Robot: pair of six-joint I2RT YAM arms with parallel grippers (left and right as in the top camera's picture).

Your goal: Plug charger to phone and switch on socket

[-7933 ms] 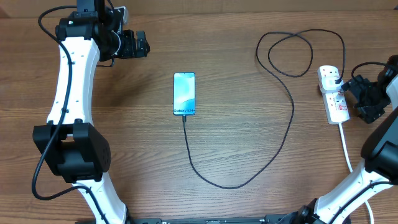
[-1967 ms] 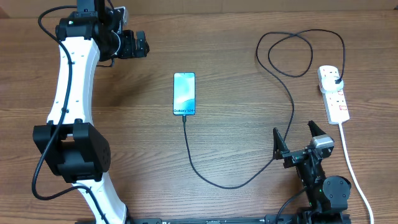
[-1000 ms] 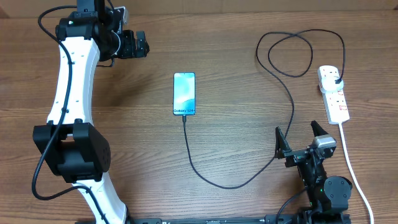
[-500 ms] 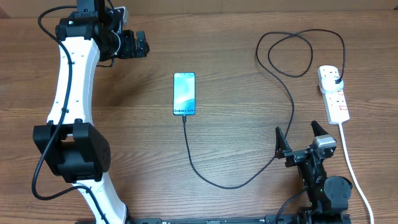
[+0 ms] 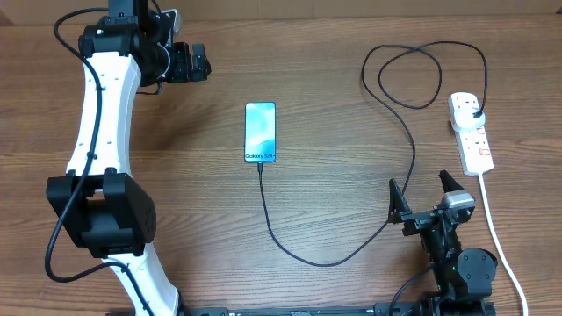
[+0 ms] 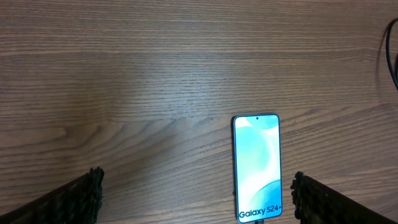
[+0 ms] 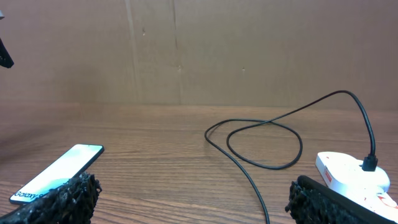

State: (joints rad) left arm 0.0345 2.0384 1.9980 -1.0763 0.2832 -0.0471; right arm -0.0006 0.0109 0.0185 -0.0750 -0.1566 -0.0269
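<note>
Both grippers are wide open and hold nothing. The left gripper [image 5: 201,61] sits far back on the left at the end of its long, stretched-out arm, and the right gripper [image 5: 416,188] is tucked low near the front edge, fingers pointing away. The phone [image 5: 260,132] lies flat in the middle of the table [image 5: 334,105] with its screen lit, and the black cable [image 5: 327,263] touches its near end, then curls past the right gripper to the white socket [image 5: 474,145], where its plug is stuck in.
</note>
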